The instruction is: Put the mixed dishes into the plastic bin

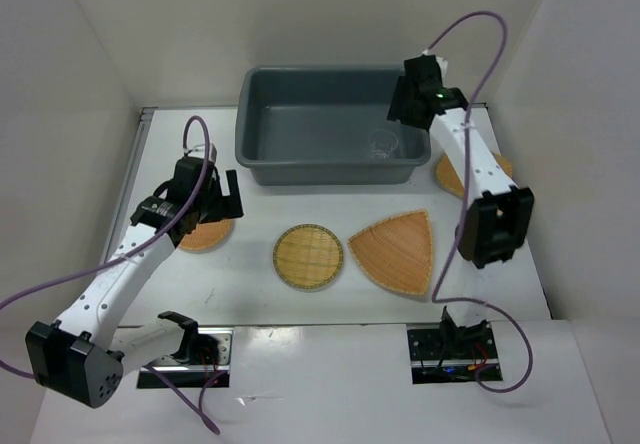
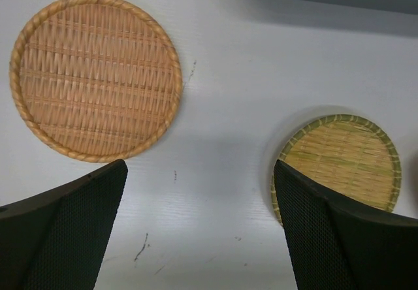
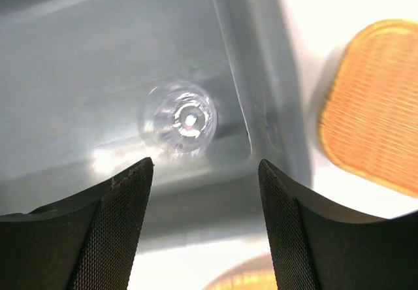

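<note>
- Right gripper point(image 3: 206, 228): positioned above the near right corner of the plastic bin point(image 3: 261, 100). Its fingers stand apart with nothing between them.
- Glass cup point(image 3: 179, 118): inside the bin, on the floor close to the corner walls, and clear of the fingers. It appears upright with its mouth up. It is clear, smooth and round, and glare makes its outline faint. This item is judged as placed.
- Plastic bin: a dark grey, smooth moulded rectangular tub with a rolled rim. The cup is the only item visible inside.
- Left gripper point(image 2: 199, 228): fingers at full spread and empty, pointing down at the white table point(image 2: 215, 107) between two trays. The wide spread is judged to suit an approach to a flat rim.
- Round wicker tray point(image 2: 96, 76): orange-tan and flat with a braided rim. It lies ahead of the left gripper and is not touched.
- Green-rimmed round tray point(image 2: 339, 162): finer, yellowish weave, lying flat on the table.
- Fan-shaped tray point(image 1: 397, 251): lies beside the green-rimmed tray, in front of the bin.
- Rounded square tray point(image 3: 375, 107): lies just outside the bin's right wall.
- All four trays lie outside the bin. They are thin and flat, so an edge grip is probably required.
</note>
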Motion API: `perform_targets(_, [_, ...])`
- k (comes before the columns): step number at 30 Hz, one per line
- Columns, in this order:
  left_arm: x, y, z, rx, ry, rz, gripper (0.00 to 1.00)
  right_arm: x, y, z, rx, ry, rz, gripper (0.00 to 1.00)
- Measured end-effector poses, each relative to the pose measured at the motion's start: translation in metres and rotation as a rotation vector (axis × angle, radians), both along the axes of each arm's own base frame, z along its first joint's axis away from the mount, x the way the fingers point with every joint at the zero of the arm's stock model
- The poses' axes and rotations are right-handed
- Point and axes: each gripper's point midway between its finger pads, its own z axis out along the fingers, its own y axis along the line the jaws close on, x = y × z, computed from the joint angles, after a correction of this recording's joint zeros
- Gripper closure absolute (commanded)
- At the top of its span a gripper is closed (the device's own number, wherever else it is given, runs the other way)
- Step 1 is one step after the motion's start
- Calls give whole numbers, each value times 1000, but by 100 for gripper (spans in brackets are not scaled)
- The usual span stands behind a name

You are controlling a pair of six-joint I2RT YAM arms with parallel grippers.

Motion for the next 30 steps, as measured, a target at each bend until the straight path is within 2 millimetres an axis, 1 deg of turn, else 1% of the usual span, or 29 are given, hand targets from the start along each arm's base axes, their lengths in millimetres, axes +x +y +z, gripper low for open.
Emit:
perform_targets(2, [1,-4,2,-24,-7,-6,0,-23,-5,40,20,-75,3,29])
perform_targets(4, [3,-9,1,-45,-13,-18,0,-48,-11,71,37,-148,-2,29])
perform_targets(6, [1,-12,-3,-60,-2,-31,0,-74,-19,88,42,-188,-14,28])
perform_targets(8, [-1,-15,-7,-72,11,-42,2,-99,-26,86,46,-189,-35,28])
perform_targets(10, [-3,-19,-9,-90,21,-57,5,-119,-33,74,45,-167,-55,28])
perform_targets(11, [-4,-23,-9,-104,24,-67,5,-128,-35,62,44,-138,-64,28])
perform_targets(12, [-4,-26,-10,-120,27,-80,7,-136,-37,50,42,-106,-71,28])
perform_targets(14, [-6,-34,-13,-153,37,-110,7,-153,-39,21,39,-20,-87,28])
perform_targets(17, [-11,-45,-24,-193,72,-152,7,-177,-42,-22,46,117,-110,28])
perform_targets(19, [-15,-49,-31,-209,98,-170,7,-194,-42,-46,62,203,-123,28])
perform_targets(21, [-18,-52,-34,-222,109,-184,7,-213,-43,-65,73,289,-137,28])
perform_targets(23, [-18,-54,-34,-233,110,-194,7,-225,-43,-74,85,345,-152,28])
perform_targets(25, [-17,-57,-32,-243,104,-203,7,-230,-45,-78,103,371,-169,28])
perform_targets(28, [-17,-59,-31,-253,100,-211,7,-231,-51,-84,114,401,-200,28])
perform_targets(30, [-16,-60,-30,-260,96,-216,7,-231,-53,-92,113,429,-213,28])
